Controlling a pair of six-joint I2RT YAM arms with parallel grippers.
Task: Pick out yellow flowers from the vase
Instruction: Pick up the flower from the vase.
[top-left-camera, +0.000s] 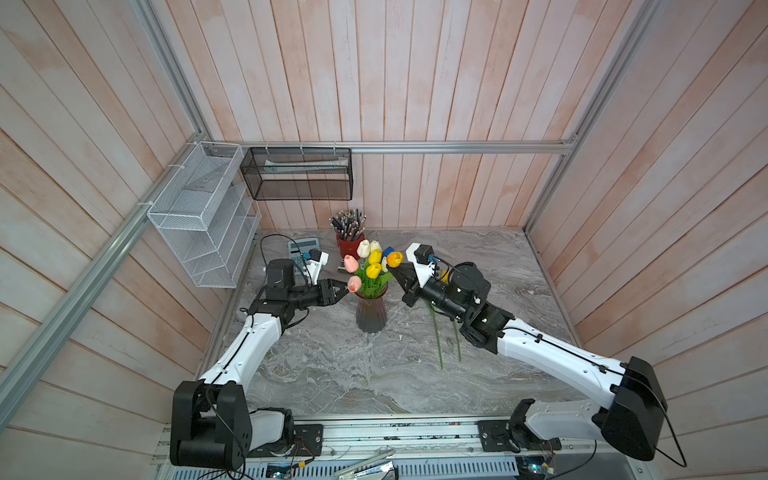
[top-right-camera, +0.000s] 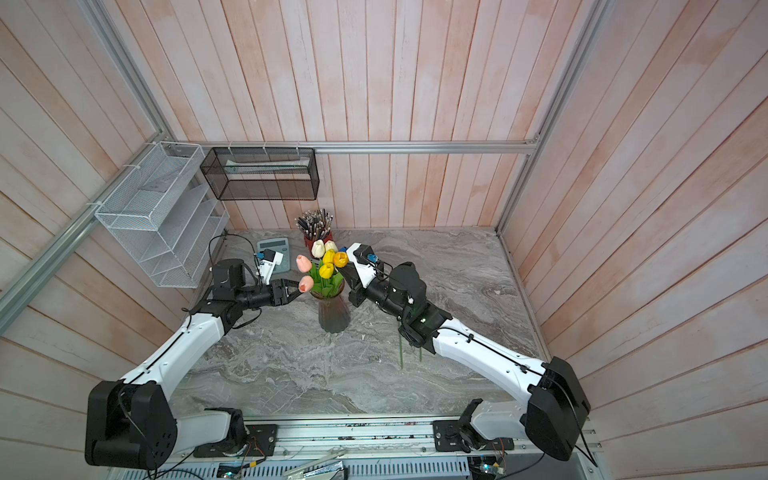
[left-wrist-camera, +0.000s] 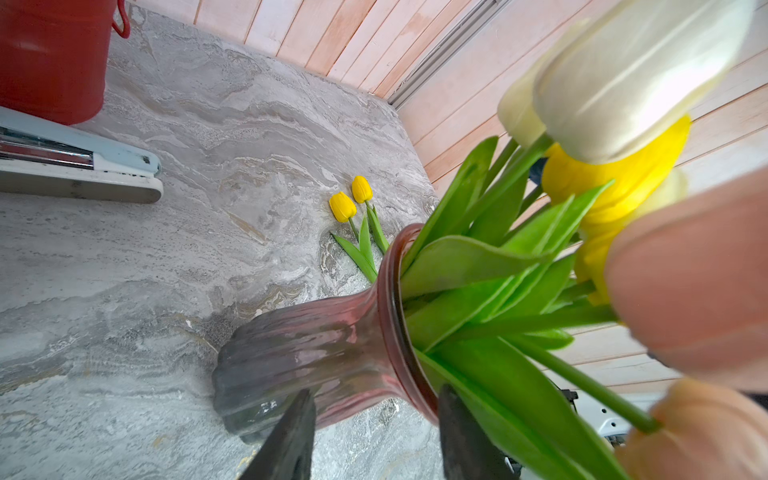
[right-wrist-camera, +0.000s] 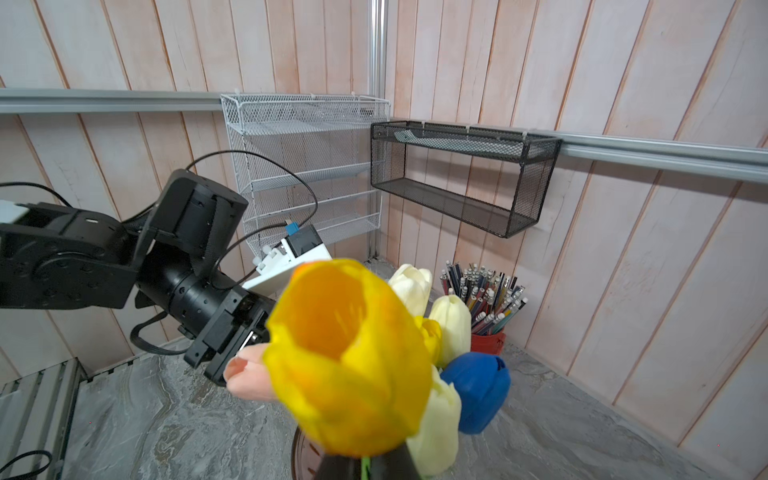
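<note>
Two yellow flowers (left-wrist-camera: 343, 206) already lie on the table (top-left-camera: 324, 374) beside the vase (top-left-camera: 371, 312), on my right arm's side, so that much is done; three more stand in the vase among other colours, and all three are left to take. My right gripper (top-left-camera: 394, 273) is clenched on the stem of the orange-tinged flower (right-wrist-camera: 349, 357), just under its head, which I judge to be the third to come out. My left gripper (left-wrist-camera: 376, 392) stands beside the vase's rim with its fingers apart and nothing between them.
</note>
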